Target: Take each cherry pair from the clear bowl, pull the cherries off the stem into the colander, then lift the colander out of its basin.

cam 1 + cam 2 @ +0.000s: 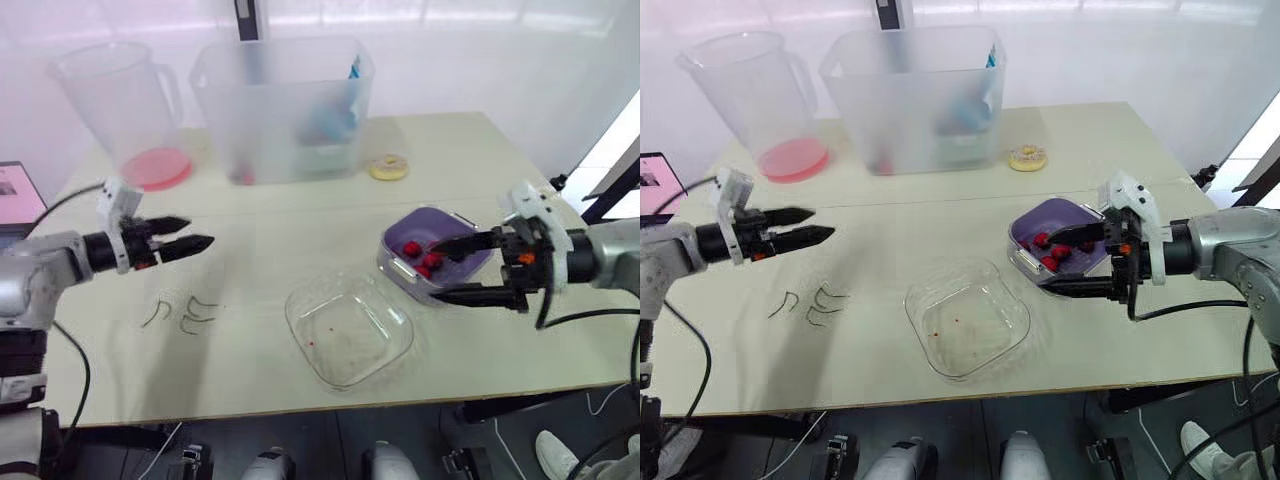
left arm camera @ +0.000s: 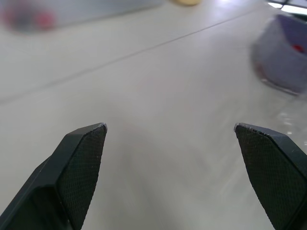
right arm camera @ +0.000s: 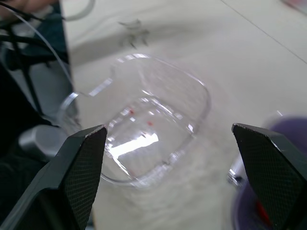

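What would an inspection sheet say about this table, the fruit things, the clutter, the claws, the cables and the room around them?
Surface: pale table, dry, with a seam across it.
Job's things: clear bowl empty but for red specks; purple colander holds cherries; bare stems lie on the table.
Clutter: clear jug, pink lid, large clear bin, yellow ring.
Claws: left claw open, above the table near the stems; right claw open, one finger over the colander, the other beside it.
Cables: black cables hang by both arms.
Surroundings: white backdrop; screen at the left edge.
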### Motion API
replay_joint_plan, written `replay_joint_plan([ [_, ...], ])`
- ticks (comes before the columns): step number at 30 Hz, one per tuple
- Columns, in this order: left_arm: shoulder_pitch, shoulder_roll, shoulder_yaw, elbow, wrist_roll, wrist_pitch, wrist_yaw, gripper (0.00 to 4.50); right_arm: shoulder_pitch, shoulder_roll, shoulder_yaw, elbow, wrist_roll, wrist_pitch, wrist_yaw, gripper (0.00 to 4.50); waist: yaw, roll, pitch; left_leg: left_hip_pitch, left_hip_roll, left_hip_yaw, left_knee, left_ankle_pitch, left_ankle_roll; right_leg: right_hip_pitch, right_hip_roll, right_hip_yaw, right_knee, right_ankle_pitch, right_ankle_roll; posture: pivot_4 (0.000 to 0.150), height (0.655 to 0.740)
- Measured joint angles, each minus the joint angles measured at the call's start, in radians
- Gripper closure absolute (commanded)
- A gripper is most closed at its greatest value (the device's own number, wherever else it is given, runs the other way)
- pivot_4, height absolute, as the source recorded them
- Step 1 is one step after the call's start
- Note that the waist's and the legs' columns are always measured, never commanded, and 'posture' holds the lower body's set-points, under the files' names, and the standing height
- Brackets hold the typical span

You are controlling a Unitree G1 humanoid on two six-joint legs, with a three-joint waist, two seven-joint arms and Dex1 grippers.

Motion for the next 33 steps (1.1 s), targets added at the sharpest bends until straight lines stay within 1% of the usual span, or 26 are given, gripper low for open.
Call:
replay_joint_plan([
  [2,-0.034,0.005,0.000,-0.085,-0.004,-0.038,-0.037,0.03,0.002,-0.007,-0.002,-0.039,0.000,0.065,-0.063,0.00,0.001,0.001,0.000,0.000,0.000,0.001,0.000,0.000,0.000,0.000,0.000,0.000,0.000,0.000,0.000,0.150,0.7400],
  [5,-0.027,0.001,-0.026,-0.179,0.003,-0.121,-0.112,0.03,-0.034,-0.001,-0.002,-0.182,0.037,0.245,-0.220,0.00,-0.008,0.001,-0.001,0.001,0.001,0.002,-0.001,0.000,0.000,0.000,0.000,0.000,0.000,0.000,0.000,0.150,0.7400],
  [9,0.075,0.019,-0.124,-0.227,0.100,-0.313,-0.234,0.03,-0.126,0.036,-0.023,-0.267,0.046,0.480,-0.434,0.00,-0.006,0.002,-0.001,0.002,0.002,0.003,-0.002,0.000,0.000,0.000,0.001,0.000,0.000,0.000,0.000,0.150,0.7400],
  [10,0.104,0.018,-0.126,-0.227,0.102,-0.329,-0.247,0.03,-0.153,0.063,-0.017,-0.297,0.039,0.527,-0.490,0.00,-0.005,0.002,-0.001,0.001,0.001,0.003,-0.002,0.000,0.000,0.000,0.001,0.001,0.000,0.000,0.000,0.150,0.7400],
  [13,0.123,-0.004,-0.120,-0.240,0.085,-0.333,-0.250,0.03,-0.241,0.124,0.016,-0.363,0.035,0.619,-0.585,0.00,-0.002,0.002,-0.001,0.001,0.001,0.002,-0.001,0.000,0.000,0.000,0.000,0.001,0.000,0.000,0.000,0.150,0.7400],
  [14,0.130,-0.015,-0.107,-0.252,0.071,-0.330,-0.239,0.03,-0.302,0.140,0.049,-0.362,0.037,0.676,-0.620,0.00,-0.001,0.002,-0.001,0.001,0.000,0.002,-0.001,0.000,0.000,0.000,0.000,0.001,0.000,0.000,0.000,0.150,0.7400],
  [16,0.141,-0.036,-0.078,-0.274,0.041,-0.325,-0.219,0.03,-0.384,0.136,0.118,-0.347,0.047,0.726,-0.635,0.00,0.001,0.002,-0.001,0.001,0.000,0.002,-0.001,0.000,0.000,0.000,0.000,0.001,0.000,0.000,0.000,0.150,0.7400],
  [20,0.173,-0.047,-0.056,-0.310,0.019,-0.313,-0.188,0.03,-0.481,0.136,0.261,-0.264,0.075,0.738,-0.612,0.00,-0.004,0.002,-0.001,0.001,0.001,0.001,-0.001,0.000,0.000,0.000,0.000,0.001,-0.001,0.000,0.000,0.150,0.7400],
  [22,0.199,-0.052,-0.044,-0.331,0.012,-0.304,-0.158,0.03,-0.525,0.153,0.341,-0.179,0.065,0.738,-0.613,0.00,-0.006,0.002,-0.001,0.001,0.001,0.002,-0.001,0.000,0.000,0.000,0.000,0.001,-0.001,0.000,0.000,0.150,0.7400],
  [25,0.229,-0.067,-0.011,-0.367,-0.007,-0.288,-0.116,0.03,-0.536,0.184,0.415,-0.094,0.029,0.738,-0.619,0.00,-0.007,0.002,-0.001,0.001,0.001,0.002,-0.001,0.000,0.000,0.000,0.000,0.001,-0.001,0.000,0.000,0.150,0.7400],
  [31,0.298,-0.075,0.027,-0.438,-0.024,-0.271,-0.038,0.03,-0.514,0.234,0.488,0.023,-0.066,0.701,-0.633,0.00,-0.005,0.002,-0.001,0.001,0.001,0.001,-0.001,0.000,0.000,0.000,0.000,0.001,0.000,0.000,0.000,0.150,0.7400],
  [33,0.302,-0.075,0.028,-0.449,-0.024,-0.265,-0.019,0.00,-0.495,0.250,0.501,0.040,-0.094,0.681,-0.635,0.62,-0.005,0.002,-0.001,0.001,0.000,0.002,-0.001,0.000,0.000,0.000,0.000,0.001,0.000,0.000,0.000,0.150,0.7400],
])
